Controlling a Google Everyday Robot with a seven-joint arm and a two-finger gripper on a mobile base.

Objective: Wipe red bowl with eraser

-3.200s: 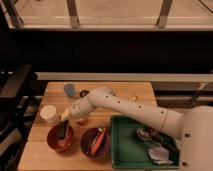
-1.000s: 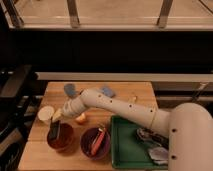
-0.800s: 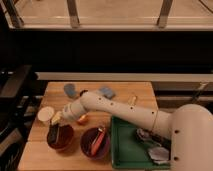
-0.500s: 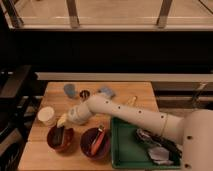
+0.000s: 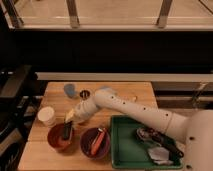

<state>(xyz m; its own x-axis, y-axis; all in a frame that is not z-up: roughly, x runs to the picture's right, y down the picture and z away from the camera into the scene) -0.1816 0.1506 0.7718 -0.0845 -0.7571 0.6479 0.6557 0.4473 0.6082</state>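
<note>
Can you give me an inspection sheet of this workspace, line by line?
Surface: wooden table.
Job's things: red bowl at the front left; eraser held by the end effector, its lower end inside the bowl.
Clutter: purple bowl holding an orange utensil; green tray with items at its right end; white cup; blue block; small metal cup.
Grippers: end effector above the red bowl's rim, at the eraser's top.
Cables: nothing seen.
Surroundings: dark wall and a railing behind the table; dark chair on the left.
</note>
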